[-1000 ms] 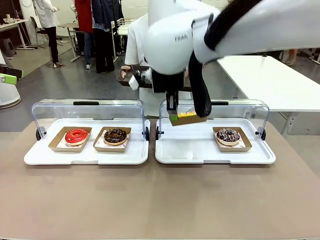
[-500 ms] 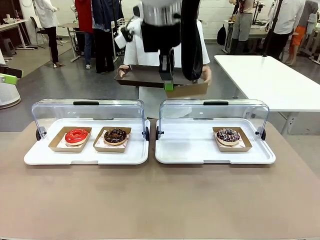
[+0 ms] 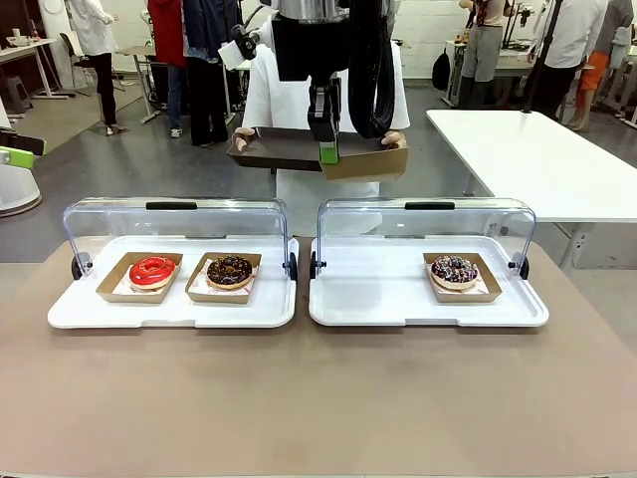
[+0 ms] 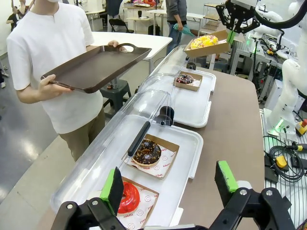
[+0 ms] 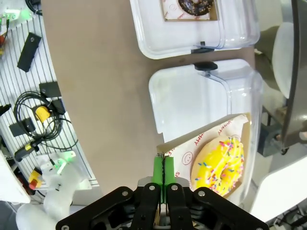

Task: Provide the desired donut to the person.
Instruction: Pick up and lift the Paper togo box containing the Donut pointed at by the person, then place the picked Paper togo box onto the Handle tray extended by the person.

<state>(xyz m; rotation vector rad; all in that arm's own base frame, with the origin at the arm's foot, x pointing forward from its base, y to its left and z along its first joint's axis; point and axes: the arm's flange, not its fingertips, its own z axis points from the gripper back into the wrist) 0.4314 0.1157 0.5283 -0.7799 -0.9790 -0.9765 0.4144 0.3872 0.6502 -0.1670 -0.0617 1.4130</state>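
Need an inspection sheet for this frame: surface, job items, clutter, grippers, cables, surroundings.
Surface: brown table carrying two white display trays, clear lids raised.
Job's things: yellow sprinkled donut in its cardboard tray, held up near the brown serving tray that the person holds in both hands.
Clutter: red donut, chocolate donut and sprinkled chocolate donut sit in the display trays.
Grippers: right gripper shut on the cardboard tray's edge; left gripper open, empty.
Cables: loose cables beside the table.
Surroundings: white table, bystanders behind.

Illegible red print on paper liner (image 5: 191, 149)
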